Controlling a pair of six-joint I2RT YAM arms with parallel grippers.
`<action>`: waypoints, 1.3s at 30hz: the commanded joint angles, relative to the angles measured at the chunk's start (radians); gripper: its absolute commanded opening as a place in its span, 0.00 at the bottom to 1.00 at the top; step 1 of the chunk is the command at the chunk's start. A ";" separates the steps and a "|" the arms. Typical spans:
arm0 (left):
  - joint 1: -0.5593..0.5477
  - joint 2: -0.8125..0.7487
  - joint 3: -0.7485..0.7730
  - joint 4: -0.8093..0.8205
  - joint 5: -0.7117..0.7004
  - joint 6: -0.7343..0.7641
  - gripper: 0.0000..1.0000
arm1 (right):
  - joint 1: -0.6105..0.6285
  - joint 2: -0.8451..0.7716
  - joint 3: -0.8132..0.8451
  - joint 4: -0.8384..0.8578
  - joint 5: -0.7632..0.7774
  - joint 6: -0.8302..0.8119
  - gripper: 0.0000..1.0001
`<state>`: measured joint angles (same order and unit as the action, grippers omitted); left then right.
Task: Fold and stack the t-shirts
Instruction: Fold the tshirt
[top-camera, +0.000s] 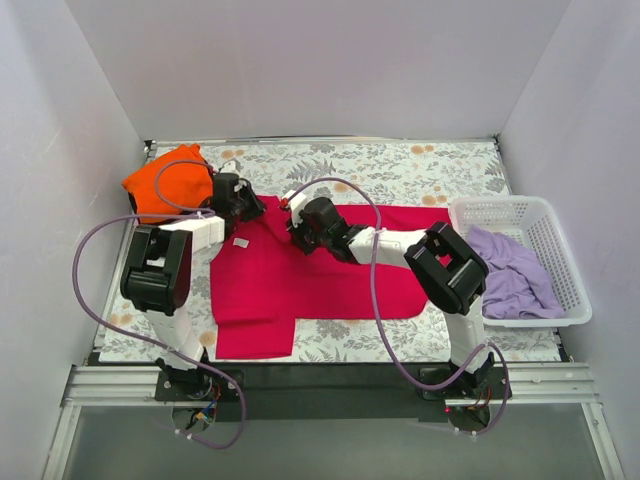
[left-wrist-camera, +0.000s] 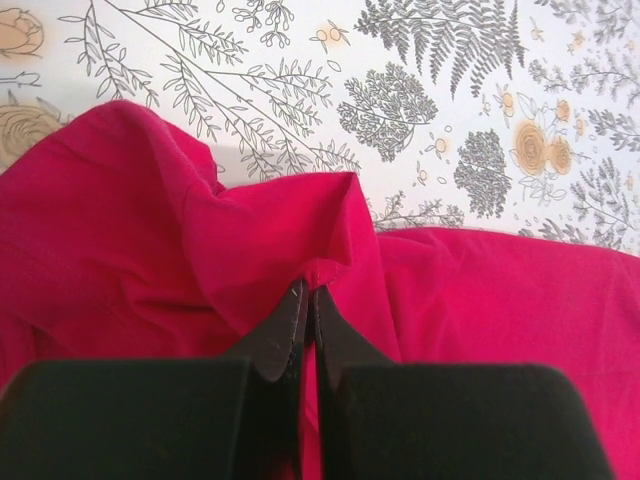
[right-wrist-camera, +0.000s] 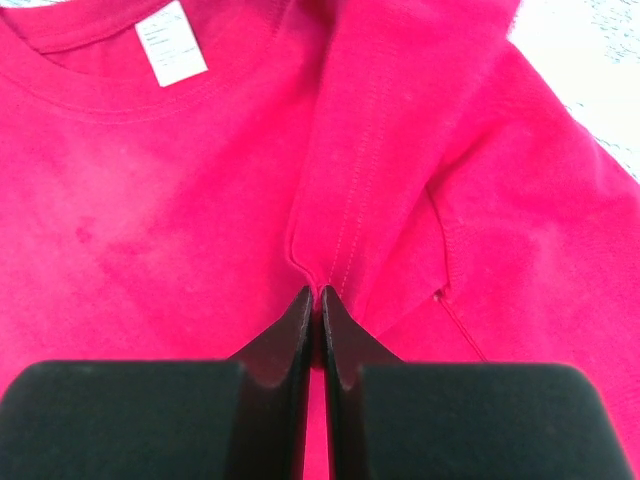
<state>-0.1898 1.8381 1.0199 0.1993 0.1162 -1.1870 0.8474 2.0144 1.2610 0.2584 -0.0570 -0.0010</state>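
From above, the crimson shirt lies spread on the table between my arms, with the orange shirt at the far left and the lavender shirt in the basket. In my left wrist view, my left gripper is closed tight, pinching a raised crimson fold. In my right wrist view, my right gripper is likewise clamped on a ridge of crimson cloth at a seam, near the label
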 joint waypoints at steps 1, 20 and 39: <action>-0.003 -0.166 -0.056 0.038 -0.041 -0.002 0.00 | 0.007 -0.078 -0.026 0.031 0.052 0.019 0.01; -0.056 -0.608 -0.452 0.009 -0.162 -0.091 0.00 | 0.007 -0.140 -0.087 0.038 0.028 0.018 0.01; -0.077 -0.890 -0.604 -0.190 -0.177 -0.118 0.71 | 0.012 -0.204 -0.207 0.042 -0.032 0.030 0.27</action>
<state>-0.2638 1.0256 0.4232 0.0589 -0.0444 -1.2972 0.8543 1.8755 1.0710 0.2695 -0.0776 0.0292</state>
